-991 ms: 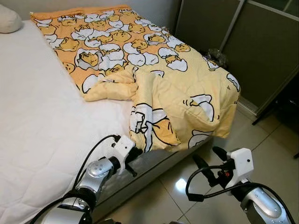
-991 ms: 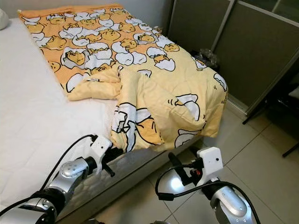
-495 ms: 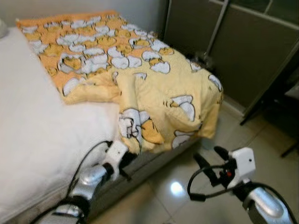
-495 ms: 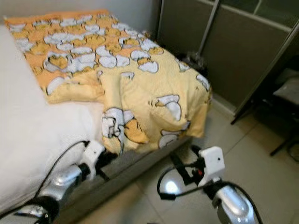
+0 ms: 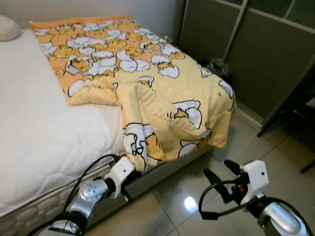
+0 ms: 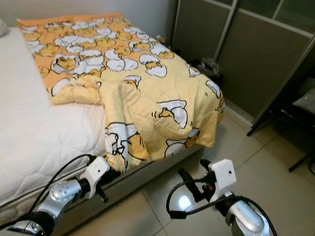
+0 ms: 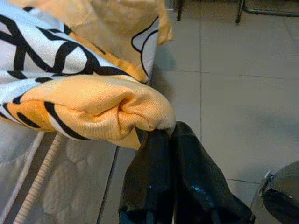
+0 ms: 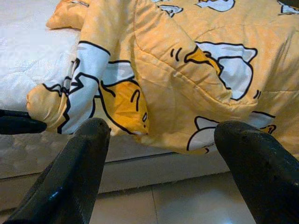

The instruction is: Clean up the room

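The blanket [image 5: 147, 83], yellow and orange with a cartoon egg print, lies along the right side of the bed [image 5: 34, 113], spread flat at the far end and bunched into folds at the near end, where it drapes over the bed's right edge toward the tiled floor [image 5: 275, 162]. Its near corner hangs at the mattress edge, and the left tool [image 7: 161, 140] pinches that corner, its two black fingers pressed narrow on the folded fabric. The right tool [image 5: 224, 177] hovers over the floor to the right of the bed, near the hanging folds but apart from them, its fingers spread wide. A white pillow [image 5: 9, 27] sits at the far left of the bed. Dark sliding doors [image 5: 256, 49] stand at the far right.
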### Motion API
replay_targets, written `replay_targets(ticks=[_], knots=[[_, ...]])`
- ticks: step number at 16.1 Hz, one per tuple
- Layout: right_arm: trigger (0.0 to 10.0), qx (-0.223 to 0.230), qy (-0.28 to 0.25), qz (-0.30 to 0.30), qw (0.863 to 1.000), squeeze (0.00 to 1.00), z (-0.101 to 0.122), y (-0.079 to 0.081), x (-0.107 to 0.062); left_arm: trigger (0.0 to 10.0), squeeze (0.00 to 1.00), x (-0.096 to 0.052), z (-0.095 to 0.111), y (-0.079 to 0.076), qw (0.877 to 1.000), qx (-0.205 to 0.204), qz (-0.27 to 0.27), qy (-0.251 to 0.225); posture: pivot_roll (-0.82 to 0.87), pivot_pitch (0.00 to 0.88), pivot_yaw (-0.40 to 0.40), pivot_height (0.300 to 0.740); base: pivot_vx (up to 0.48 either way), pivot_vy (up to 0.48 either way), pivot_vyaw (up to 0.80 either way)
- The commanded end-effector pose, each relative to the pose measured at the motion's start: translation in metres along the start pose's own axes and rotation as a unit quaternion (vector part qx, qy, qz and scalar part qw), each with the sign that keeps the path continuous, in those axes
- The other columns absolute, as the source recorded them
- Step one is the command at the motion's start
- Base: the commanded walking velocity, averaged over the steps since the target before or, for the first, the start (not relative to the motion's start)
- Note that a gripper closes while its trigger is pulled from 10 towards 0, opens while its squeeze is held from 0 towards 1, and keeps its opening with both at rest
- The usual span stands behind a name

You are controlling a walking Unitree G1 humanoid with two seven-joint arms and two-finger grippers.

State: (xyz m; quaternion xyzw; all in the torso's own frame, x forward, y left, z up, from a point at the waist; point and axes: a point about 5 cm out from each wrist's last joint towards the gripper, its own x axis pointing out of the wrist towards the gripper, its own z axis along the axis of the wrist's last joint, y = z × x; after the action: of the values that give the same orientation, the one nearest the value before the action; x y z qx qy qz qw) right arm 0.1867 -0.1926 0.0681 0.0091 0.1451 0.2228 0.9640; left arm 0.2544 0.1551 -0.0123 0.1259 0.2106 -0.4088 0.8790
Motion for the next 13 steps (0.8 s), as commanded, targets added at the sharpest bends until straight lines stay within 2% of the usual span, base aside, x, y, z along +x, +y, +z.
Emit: replay_targets(ticks=[1,2,3,6,9,11,12,13], knots=[[10.0,-0.002,-0.011,0.001,1.0,0.01,0.007,-0.003,0.0,0.0,0.0,0.013,0.025,-0.002,0.997,-0.012,-0.049,-0.051,-0.24,0.006,-0.057,0.74,0.0,0.0,0.0],[10.0,-0.002,-0.012,0.002,1.0,0.01,0.008,-0.004,0.001,0.0,0.0,0.018,0.033,-0.005,0.995,-0.013,-0.079,-0.067,-0.24,0.004,-0.057,0.74,0.0,0.0,0.0],[10.0,-0.002,-0.012,0.002,1.0,0.02,0.007,-0.004,0.001,0.0,0.0,0.024,0.043,-0.016,0.986,-0.005,-0.145,-0.079,-0.24,0.003,-0.056,0.74,0.0,0.0,0.0],[10.0,-0.001,-0.01,0.0,1.0,0.02,0.006,-0.004,0.001,0.0,0.0,0.028,0.043,-0.039,0.961,0.021,-0.269,-0.06,-0.24,0.005,-0.055,0.74,0.0,0.0,0.0],[10.0,0.0,-0.008,0.0,1.0,0.02,0.005,-0.004,-0.001,0.0,0.0,0.023,0.031,-0.047,0.946,0.039,-0.322,-0.021,-0.25,0.005,-0.05,0.74,0.0,0.0,0.0],[10.0,0.001,-0.006,-0.002,1.0,0.01,0.004,-0.004,-0.001,0.0,0.0,0.012,0.016,-0.05,0.927,0.061,-0.368,0.035,-0.26,0.006,-0.045,0.74,0.0,0.0,0.0],[10.0,0.001,-0.006,-0.003,1.0,0.02,0.004,-0.004,-0.001,0.0,0.0,0.01,0.013,-0.049,0.924,0.069,-0.374,0.049,-0.26,0.007,-0.044,0.74,0.0,0.0,0.0],[10.0,0.002,-0.005,-0.003,1.0,0.02,0.004,-0.004,-0.001,0.0,0.0,0.006,0.008,-0.048,0.914,0.094,-0.386,0.079,-0.26,0.007,-0.044,0.74,0.0,0.0,0.0]])
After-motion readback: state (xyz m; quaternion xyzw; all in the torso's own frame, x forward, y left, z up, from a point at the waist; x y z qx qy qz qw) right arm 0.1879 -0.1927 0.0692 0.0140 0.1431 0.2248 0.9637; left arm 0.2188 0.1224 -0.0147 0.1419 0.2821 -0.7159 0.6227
